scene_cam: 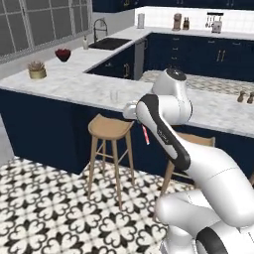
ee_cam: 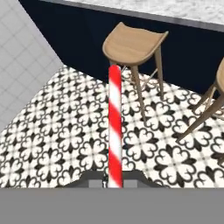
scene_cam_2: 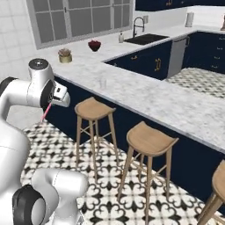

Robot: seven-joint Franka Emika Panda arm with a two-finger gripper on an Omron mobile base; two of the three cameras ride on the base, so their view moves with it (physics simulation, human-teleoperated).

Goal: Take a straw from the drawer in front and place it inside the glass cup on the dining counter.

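Glass cup (scene_cam: 114, 95) on dining counter (scene_cam: 74, 87), stool (scene_cam: 110, 126) below.

Glass cup (scene_cam: 114, 95) on dining counter (scene_cam: 74, 87)

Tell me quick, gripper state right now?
Gripper: shut on the red-and-white striped straw, which points down toward the patterned floor.

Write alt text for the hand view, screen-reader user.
A red-and-white striped straw rises from the shut gripper up the middle of the picture, its free end pointing toward a wooden stool. Behind the stool are the dining counter's navy base and, below, black-and-white patterned floor tiles.
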